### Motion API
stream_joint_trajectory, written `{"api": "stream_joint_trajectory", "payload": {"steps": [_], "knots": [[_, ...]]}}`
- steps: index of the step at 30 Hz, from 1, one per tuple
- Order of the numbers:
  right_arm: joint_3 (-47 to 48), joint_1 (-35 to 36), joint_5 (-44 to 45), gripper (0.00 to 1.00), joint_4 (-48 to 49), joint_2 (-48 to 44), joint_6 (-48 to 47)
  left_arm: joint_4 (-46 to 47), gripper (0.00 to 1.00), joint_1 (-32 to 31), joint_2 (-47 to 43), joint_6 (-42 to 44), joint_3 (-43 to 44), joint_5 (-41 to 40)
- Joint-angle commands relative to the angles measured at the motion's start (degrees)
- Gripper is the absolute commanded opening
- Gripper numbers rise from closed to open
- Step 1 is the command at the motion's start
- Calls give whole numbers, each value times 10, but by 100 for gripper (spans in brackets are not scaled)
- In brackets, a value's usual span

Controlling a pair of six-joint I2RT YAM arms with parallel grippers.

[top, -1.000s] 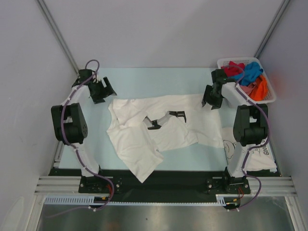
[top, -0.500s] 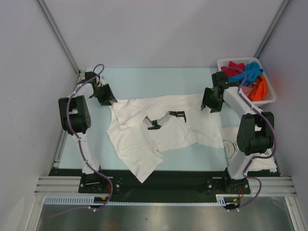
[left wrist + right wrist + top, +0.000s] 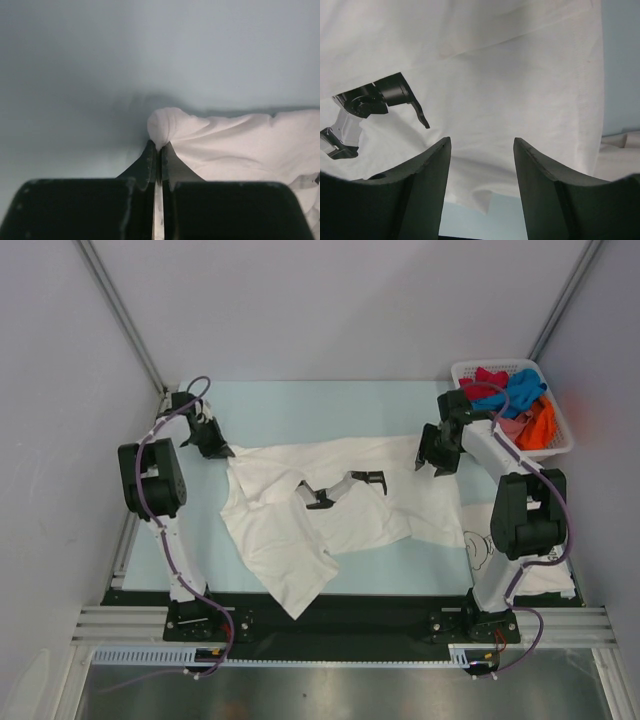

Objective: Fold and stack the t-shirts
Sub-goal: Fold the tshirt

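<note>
A white t-shirt (image 3: 290,540) with a black print lies spread and rumpled across the pale blue table. My left gripper (image 3: 221,450) is at its far left corner, shut on a pinch of the white cloth (image 3: 167,125) that bulges just past the fingertips (image 3: 150,155). My right gripper (image 3: 433,461) hovers open over the shirt's far right edge (image 3: 495,75), with cloth below the gap and nothing between its fingers. A folded white t-shirt with black line print (image 3: 500,552) lies at the near right, partly hidden by the right arm.
A white lattice basket (image 3: 556,450) at the far right corner holds red, blue, pink and orange t-shirts (image 3: 520,390). Grey walls close in the table on three sides. The arm bases stand on the black rail at the near edge.
My left gripper went from open to shut on the shirt's far left corner, after moving down. The right gripper stayed open and barely shifted.
</note>
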Motion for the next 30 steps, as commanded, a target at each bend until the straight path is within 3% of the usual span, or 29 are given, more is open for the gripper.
{"api": "stream_joint_trajectory", "payload": {"steps": [1, 7, 11, 12, 13, 15, 18, 20, 22, 26, 30], "knots": [[18, -1, -23, 59, 4, 20, 28, 21, 0, 43, 20, -8, 58, -55], [36, -11, -47, 59, 20, 59, 74, 47, 1, 74, 65, -39, 155, -39], [61, -19, -54, 59, 23, 87, 90, 20, 23, 71, 98, -45, 216, -7], [75, -25, -51, 59, 23, 91, 89, 15, 40, 68, 96, -44, 217, -28], [83, -26, -48, 59, 21, 95, 90, 8, 48, 65, 88, -41, 217, -43], [99, -30, -41, 59, 13, 105, 83, -17, 62, 57, 53, -35, 214, -102], [127, -37, -15, 60, 2, 111, 58, -31, 73, 49, -17, -44, 156, -139], [143, -43, -6, 64, 4, 114, 45, -20, 78, 49, -47, -55, 120, -152], [159, -45, -6, 70, 12, 129, 26, -4, 80, 52, -62, -52, 87, -113], [225, -47, -12, 74, 35, 184, 2, 4, 80, 61, -14, -21, 115, -38], [270, -55, -32, 79, 73, 246, -28, -6, 82, 60, 25, 2, 158, -36]]}}
